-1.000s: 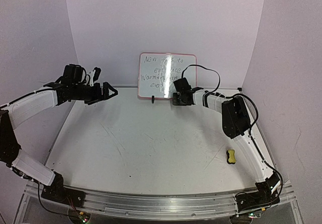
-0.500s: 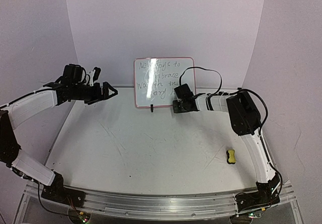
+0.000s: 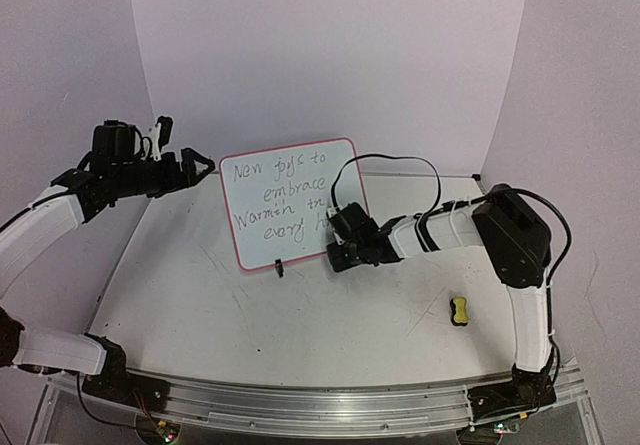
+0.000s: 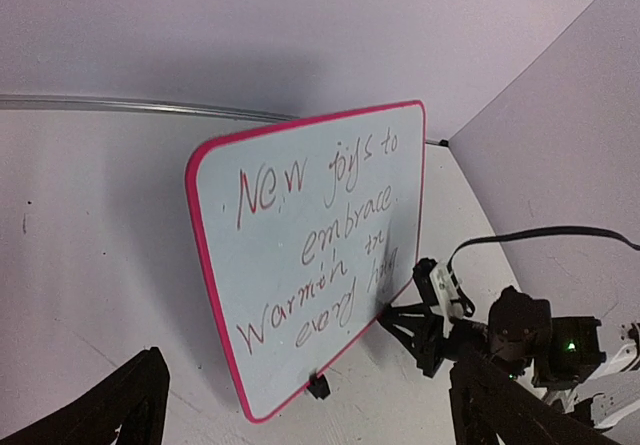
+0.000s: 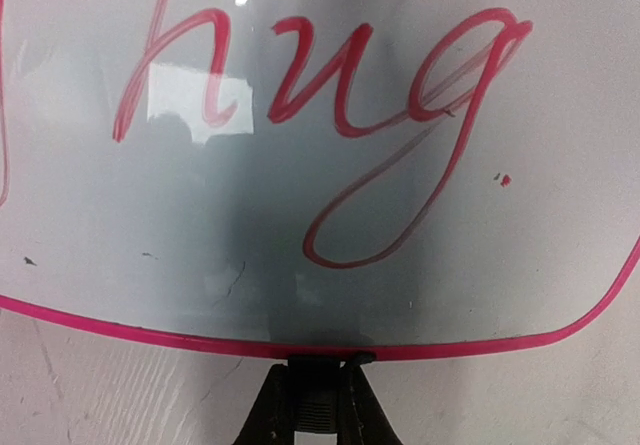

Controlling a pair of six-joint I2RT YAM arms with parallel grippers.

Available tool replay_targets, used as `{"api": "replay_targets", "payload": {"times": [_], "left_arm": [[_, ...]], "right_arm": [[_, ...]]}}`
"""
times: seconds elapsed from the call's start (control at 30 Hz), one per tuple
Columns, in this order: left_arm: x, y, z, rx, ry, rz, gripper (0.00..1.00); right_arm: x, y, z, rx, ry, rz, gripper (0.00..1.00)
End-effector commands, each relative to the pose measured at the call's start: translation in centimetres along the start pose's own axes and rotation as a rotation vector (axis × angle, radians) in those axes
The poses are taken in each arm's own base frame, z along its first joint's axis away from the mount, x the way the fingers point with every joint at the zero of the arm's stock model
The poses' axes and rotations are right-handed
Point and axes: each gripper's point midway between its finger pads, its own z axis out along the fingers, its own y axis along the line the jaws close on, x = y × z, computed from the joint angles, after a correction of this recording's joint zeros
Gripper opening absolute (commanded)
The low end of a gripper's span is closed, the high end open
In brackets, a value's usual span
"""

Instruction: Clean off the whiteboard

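Whiteboard (image 3: 280, 203) carried full text, nothing wiped. Right tool (image 5: 318, 405) clamped its bottom edge; left tool (image 3: 186, 147) spread wide, empty. Yellow eraser (image 3: 459, 311) lay on bench (ungrasped). All erasing remained.

Pink-framed whiteboard (image 4: 310, 255) is standing tilted on table (image 4: 90, 225), handwriting showing; right gripper (image 4: 393, 317) is touching its lower corner.

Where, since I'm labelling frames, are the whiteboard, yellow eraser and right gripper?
whiteboard (image 3: 283, 205), top view, middle of its white face.
yellow eraser (image 3: 459, 311), top view, its centre.
right gripper (image 5: 315, 373), right wrist view, between fingertips at the board's edge.
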Motion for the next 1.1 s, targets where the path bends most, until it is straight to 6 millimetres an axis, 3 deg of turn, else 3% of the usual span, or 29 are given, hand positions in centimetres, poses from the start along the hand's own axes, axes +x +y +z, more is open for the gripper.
{"api": "replay_targets", "payload": {"times": [0.0, 0.27, 0.3, 0.4, 0.53, 0.7, 0.83, 0.93, 1.07], "left_arm": [[0.1, 0.9, -2.0, -0.066, -0.052, -0.014, 1.00], [1.8, 1.5, -3.2, -0.076, -0.067, -0.012, 1.00], [1.9, 1.6, -3.3, -0.082, -0.068, -0.011, 1.00], [2.0, 1.8, -3.3, -0.092, -0.070, -0.005, 1.00], [1.9, 2.0, -3.4, -0.101, -0.077, 0.004, 1.00], [1.7, 2.0, -3.8, -0.107, -0.093, 0.012, 1.00], [1.5, 1.9, -4.1, -0.112, -0.106, 0.019, 1.00], [1.3, 1.8, -4.5, -0.114, -0.120, 0.023, 1.00], [1.1, 1.7, -4.7, -0.114, -0.127, 0.026, 1.00]], "right_arm": [[-1.0, 2.1, -4.5, -0.042, -0.075, -0.023, 0.00], [1.1, 3.0, -6.2, -0.033, -0.068, -0.031, 0.02], [1.2, 3.0, -6.3, -0.033, -0.067, -0.029, 0.09], [0.8, 3.3, -6.5, -0.037, -0.068, -0.022, 0.15], [0.7, 3.7, -6.7, -0.030, -0.065, -0.029, 0.37], [0.2, 3.2, -7.6, -0.002, -0.063, -0.012, 0.51], [-0.2, 1.7, -9.9, 0.044, -0.044, 0.042, 0.68], [0.0, -0.2, -12.8, 0.086, -0.018, 0.119, 0.77], [2.2, -2.8, -16.1, 0.131, 0.037, 0.203, 0.82]]}}
